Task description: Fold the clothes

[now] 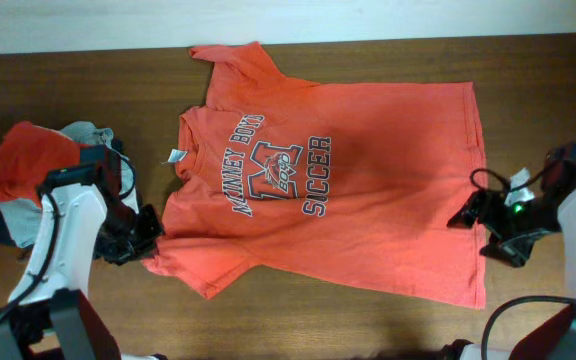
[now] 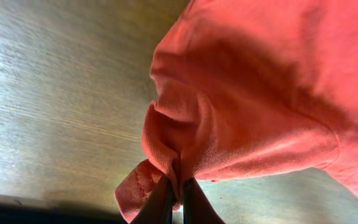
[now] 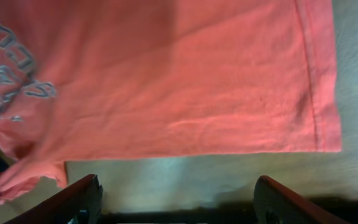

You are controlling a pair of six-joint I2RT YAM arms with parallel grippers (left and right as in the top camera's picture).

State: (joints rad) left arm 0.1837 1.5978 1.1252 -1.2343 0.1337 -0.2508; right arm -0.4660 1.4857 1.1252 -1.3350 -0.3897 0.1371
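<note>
A large orange-red T-shirt (image 1: 368, 170) lies spread flat on the wooden table, lettering up, neck and white tag (image 1: 175, 155) to the left. My left gripper (image 1: 146, 240) is shut on the near sleeve's bunched fabric (image 2: 179, 143), its fingertips (image 2: 176, 190) pinching the cloth above the table. My right gripper (image 1: 473, 215) is open and empty at the shirt's hem edge; in the right wrist view its fingers (image 3: 176, 190) straddle bare table just short of the near side edge.
A pile of smaller garments, orange-red on top (image 1: 23, 160) with grey and navy beneath, lies at the far left beside my left arm. The table's far edge meets a pale wall (image 1: 288, 20).
</note>
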